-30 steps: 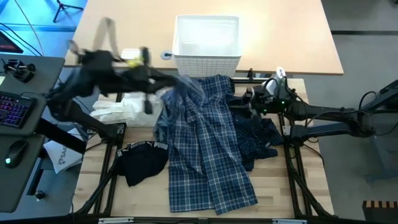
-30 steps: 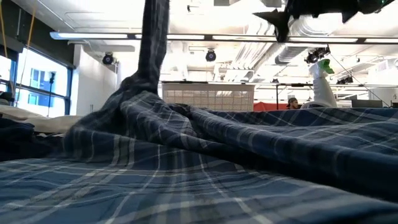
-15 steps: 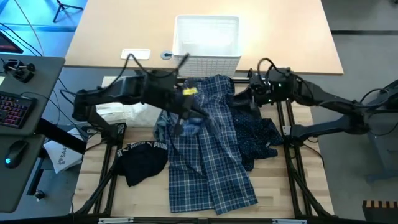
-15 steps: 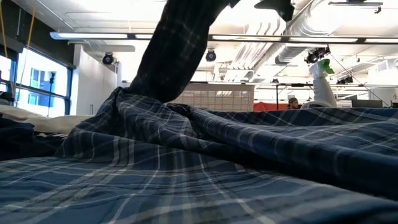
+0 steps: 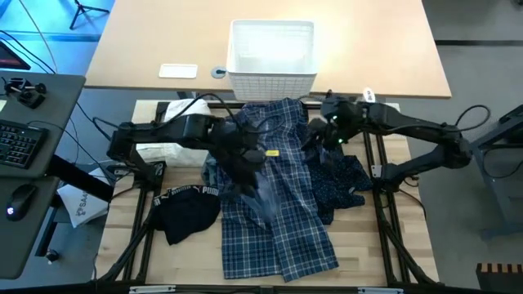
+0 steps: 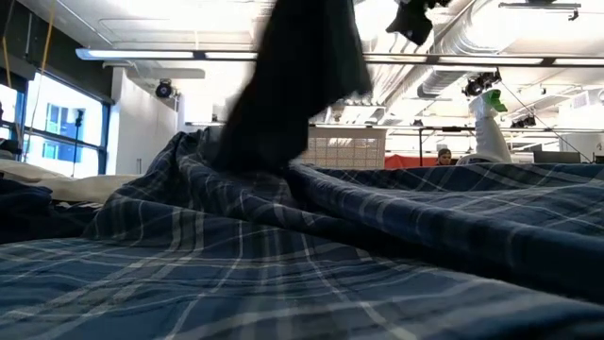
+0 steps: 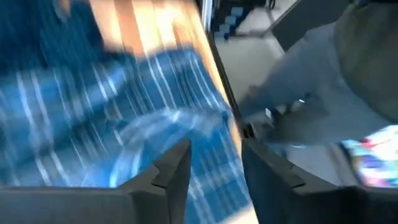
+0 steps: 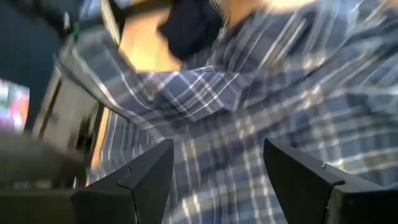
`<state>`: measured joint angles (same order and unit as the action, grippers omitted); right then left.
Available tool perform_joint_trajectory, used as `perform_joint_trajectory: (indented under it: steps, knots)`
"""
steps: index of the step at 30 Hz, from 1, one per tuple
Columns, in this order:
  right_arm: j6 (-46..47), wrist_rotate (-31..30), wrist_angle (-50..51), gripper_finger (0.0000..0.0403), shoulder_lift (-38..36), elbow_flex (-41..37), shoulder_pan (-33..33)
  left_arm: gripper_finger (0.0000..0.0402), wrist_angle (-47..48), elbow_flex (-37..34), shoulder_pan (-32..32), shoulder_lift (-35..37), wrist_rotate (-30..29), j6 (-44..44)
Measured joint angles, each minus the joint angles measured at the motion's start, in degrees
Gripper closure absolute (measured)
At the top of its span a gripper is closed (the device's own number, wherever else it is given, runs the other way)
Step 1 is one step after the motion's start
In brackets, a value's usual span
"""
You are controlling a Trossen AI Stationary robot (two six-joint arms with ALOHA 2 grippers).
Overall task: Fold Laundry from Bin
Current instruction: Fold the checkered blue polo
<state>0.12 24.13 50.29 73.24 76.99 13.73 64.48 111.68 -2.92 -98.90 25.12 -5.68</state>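
Note:
The blue-white plaid shirt (image 5: 274, 200) lies spread down the middle of the table, its far end by the white bin (image 5: 272, 51). My left gripper (image 5: 248, 163) reaches in from the left over the shirt's middle; in the left wrist view it (image 7: 214, 168) stands open, with blurred plaid beyond its fingers. My right gripper (image 5: 313, 140) slants down at the shirt's far right edge and is open (image 8: 217, 177) over plaid. The black Puma piece (image 5: 186, 208) lies near left, the navy dotted trousers (image 5: 339, 181) right, and white cloth (image 5: 159, 143) far left. My left gripper hangs over the shirt's middle, slanting down from the table's left. Blur hides the fingertips, so I cannot tell whether they touch the cloth.
The bin stands on the tan table (image 5: 147, 49) beyond the work table, with a white card (image 5: 178, 71) beside it. A spray bottle (image 6: 491, 132) stands at the far right. A keyboard (image 5: 20, 143) and mouse sit off the left side. Bare wood shows along the near edge.
My left gripper has swung from the far left toward the table's middle and near edge, sinking and tipping downward. The strip of shirt it had drawn upright has leaned over and come down with it. My right gripper has tipped to point more downward at the shirt's right edge.

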Motion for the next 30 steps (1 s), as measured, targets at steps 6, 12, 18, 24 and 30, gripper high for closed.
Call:
perform_joint_trajectory:
  steps: [6,12,18,24,30]
  knots:
    - [-8.92,1.68,3.3,0.0167,5.2,0.0,-1.33,0.0256,5.45,0.01,-0.97,0.15,-2.26,-19.69]
    - [-8.21,6.78,0.93,0.0167,10.88,0.0,-3.25,0.027,17.46,0.01,-4.11,1.75,-16.45,-28.36]
    - [4.67,2.94,-0.37,0.0167,15.3,0.0,-9.55,0.0286,24.7,-1.79,-7.35,7.27,-29.76,-26.58]
    - [26.99,-1.72,-1.5,0.0167,20.8,0.0,-17.01,0.0309,17.24,-17.15,-4.92,21.15,-33.96,-17.07]
    - [58.17,-2.77,-3.28,0.0167,27.2,0.0,-24.75,0.0321,10.09,-35.33,-4.22,36.53,-35.0,-14.8]
